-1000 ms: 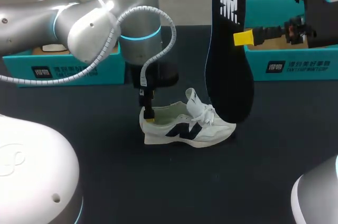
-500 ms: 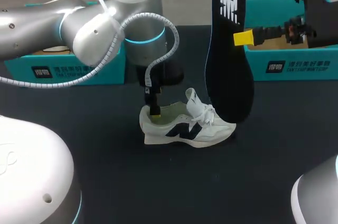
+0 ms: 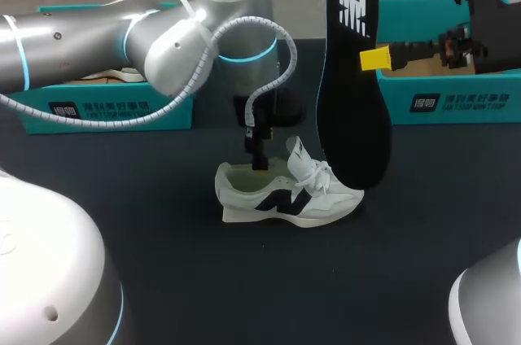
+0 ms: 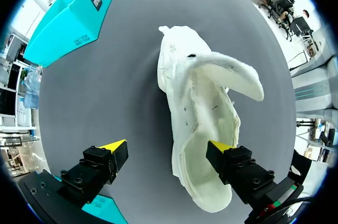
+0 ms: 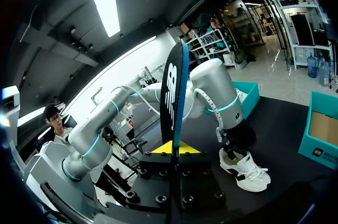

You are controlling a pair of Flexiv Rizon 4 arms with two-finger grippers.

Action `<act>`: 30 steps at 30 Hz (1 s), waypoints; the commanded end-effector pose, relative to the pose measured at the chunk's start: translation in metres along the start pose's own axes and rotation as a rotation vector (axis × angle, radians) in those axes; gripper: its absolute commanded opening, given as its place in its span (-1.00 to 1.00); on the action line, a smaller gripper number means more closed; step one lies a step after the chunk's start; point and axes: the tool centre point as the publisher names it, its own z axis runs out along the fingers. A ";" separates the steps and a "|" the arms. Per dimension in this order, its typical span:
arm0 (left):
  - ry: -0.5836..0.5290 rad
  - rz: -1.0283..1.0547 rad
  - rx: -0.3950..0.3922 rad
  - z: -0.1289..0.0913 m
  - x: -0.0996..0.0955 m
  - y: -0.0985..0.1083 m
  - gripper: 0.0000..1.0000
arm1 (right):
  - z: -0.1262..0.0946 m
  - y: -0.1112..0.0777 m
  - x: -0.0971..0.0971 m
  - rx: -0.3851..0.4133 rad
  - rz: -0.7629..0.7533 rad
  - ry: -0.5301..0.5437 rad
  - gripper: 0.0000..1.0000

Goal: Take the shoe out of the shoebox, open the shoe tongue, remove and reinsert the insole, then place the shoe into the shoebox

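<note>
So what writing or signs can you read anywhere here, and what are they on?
Tall black foam insole: white logo only, no readable words.
White sneaker: dark side emblem, no words.
Left teal cardboard shoebox: white 得物 logo, smaller print too blurred.
Right teal cardboard shoebox: white 得物 logo, smaller print too blurred.

The near half of the table (image 3: 269,288) in front of the shoe (image 3: 285,194) is open, as is the strip to its left. The left gripper (image 4: 166,146), fingers spread, straddles the shoe's far wall. The insole (image 3: 352,76), pinched upright by the right gripper (image 3: 376,58), blocks above the toe, and the left shoebox (image 3: 106,109) and right shoebox (image 3: 456,102) line the far edge.
</note>
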 end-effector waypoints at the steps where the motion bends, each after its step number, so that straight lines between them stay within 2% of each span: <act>1: 0.014 0.003 -0.011 0.016 -0.005 -0.017 1.00 | 0.003 0.003 -0.001 0.005 0.001 0.001 -1.00; 8: 0.014 -0.011 -0.006 0.030 -0.004 -0.021 1.00 | 0.003 0.003 -0.001 0.005 0.001 0.001 -1.00; 9: 0.015 -0.013 -0.006 0.031 -0.004 -0.021 0.76 | 0.003 0.003 -0.001 0.005 0.001 0.001 -1.00; 11: 0.015 -0.021 0.000 0.032 -0.004 -0.020 -0.04 | 0.003 0.003 -0.001 0.005 0.001 0.001 -1.00; 12: 0.015 -0.025 0.004 0.032 -0.004 -0.019 -0.18 | 0.003 0.003 -0.001 0.005 0.001 0.001 -1.00; 13: 0.018 -0.027 0.010 0.032 -0.003 -0.019 -0.42 | 0.003 0.003 -0.001 0.005 0.001 0.001 -1.00; 14: 0.019 -0.027 0.013 0.032 -0.002 -0.018 -0.86 | 0.003 0.003 -0.001 0.005 0.001 0.001 -1.00; 15: 0.020 -0.029 0.017 0.032 -0.001 -0.017 -1.00 | 0.003 0.003 -0.001 0.005 0.001 0.001 -1.00; 21: 0.043 -0.058 0.023 0.031 0.009 -0.012 -1.00 | 0.003 0.003 -0.001 0.005 0.001 0.001 -1.00; 30: 0.043 -0.058 0.023 0.031 0.009 -0.012 -1.00 | 0.003 0.003 -0.001 0.005 0.001 0.001 -1.00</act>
